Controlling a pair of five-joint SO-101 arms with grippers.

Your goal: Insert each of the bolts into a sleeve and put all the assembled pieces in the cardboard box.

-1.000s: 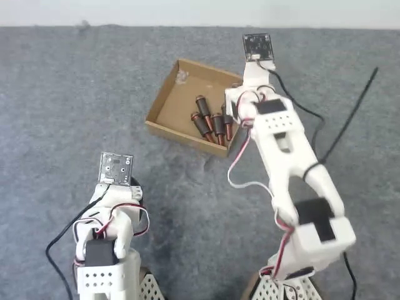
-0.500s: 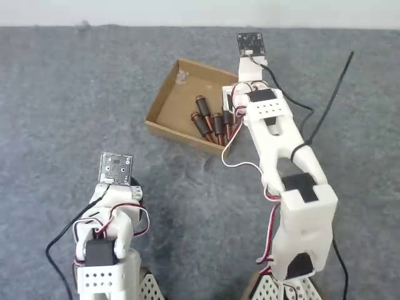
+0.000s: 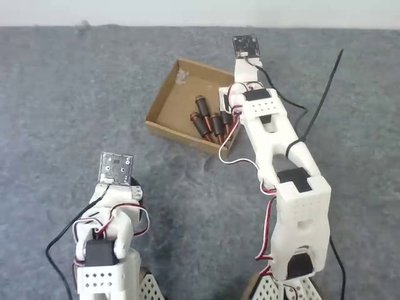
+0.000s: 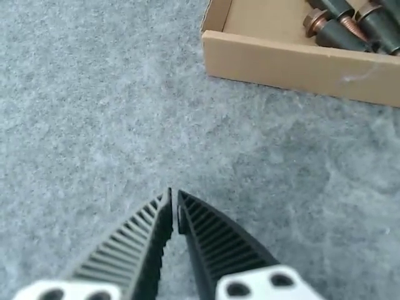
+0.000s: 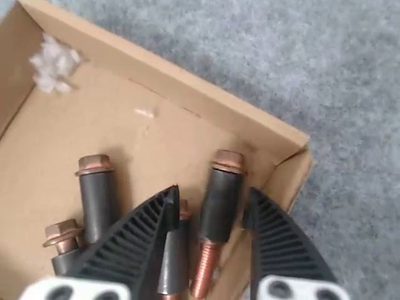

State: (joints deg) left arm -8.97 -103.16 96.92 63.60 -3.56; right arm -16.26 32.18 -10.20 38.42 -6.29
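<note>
Progress looks nearly done. High view: several assembled pieces (image 3: 211, 124) lie at the right end of the cardboard box (image 3: 175, 100). Left wrist view: the left end effector (image 4: 174, 195) is closed and empty over the grey surface (image 4: 94, 106). Right wrist view: the right end effector (image 5: 212, 192) hangs open above a sleeved bolt (image 5: 222, 200) lying in the box.

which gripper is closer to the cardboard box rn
Right. The right gripper hangs open over the cardboard box, above the sleeved bolts; the left gripper is shut over the carpet, short of the box.
</note>
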